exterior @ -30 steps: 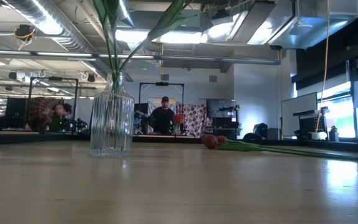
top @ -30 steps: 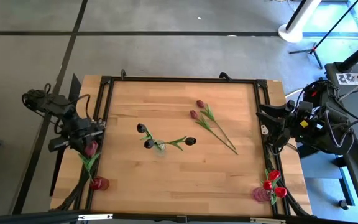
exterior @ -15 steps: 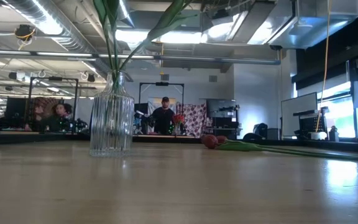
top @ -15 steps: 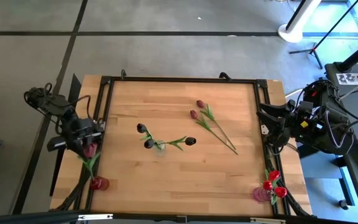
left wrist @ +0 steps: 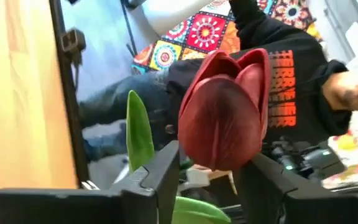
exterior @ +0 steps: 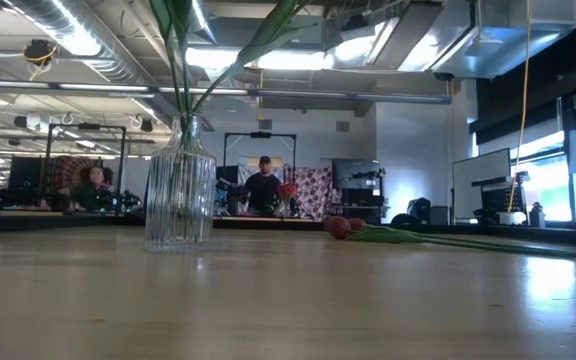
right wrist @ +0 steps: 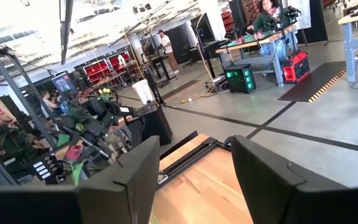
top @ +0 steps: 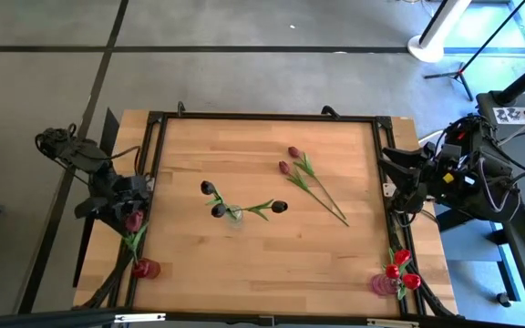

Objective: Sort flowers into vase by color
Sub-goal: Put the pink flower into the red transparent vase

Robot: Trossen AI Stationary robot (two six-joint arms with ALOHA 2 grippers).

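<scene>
At the table's left edge my left gripper (top: 126, 208) stands open around a red-mauve tulip (left wrist: 225, 115); its fingers flank the flower just under the head. The tulip's green stem (top: 135, 241) runs down to a small reddish vase (top: 146, 269) at the near left corner. A clear ribbed vase (exterior: 180, 190) in the middle holds dark maroon-black tulips (top: 210, 189). Two mauve tulips (top: 288, 160) lie flat on the wood. Red tulips (top: 399, 266) stand in a vase at the near right corner. My right gripper (right wrist: 194, 180) waits open at the right edge with nothing between its fingers. My left gripper has a finger (left wrist: 163, 171) on each side of the tulip, just below its head (left wrist: 216, 163), coming at it across the stem. The gap between the fingers is fairly narrow. Whether either finger touches the flower, I cannot tell.
A black frame (top: 262, 116) runs round the wooden tabletop. The lying tulips' long stems (top: 331, 202) reach toward the right middle. Bare wood lies along the near edge (top: 262, 282). People sit and stand in the room beyond the table (exterior: 261, 185).
My left gripper has turned a little over the tulip. The tulip's head stays where it was, its stem still running down to the reddish vase.
</scene>
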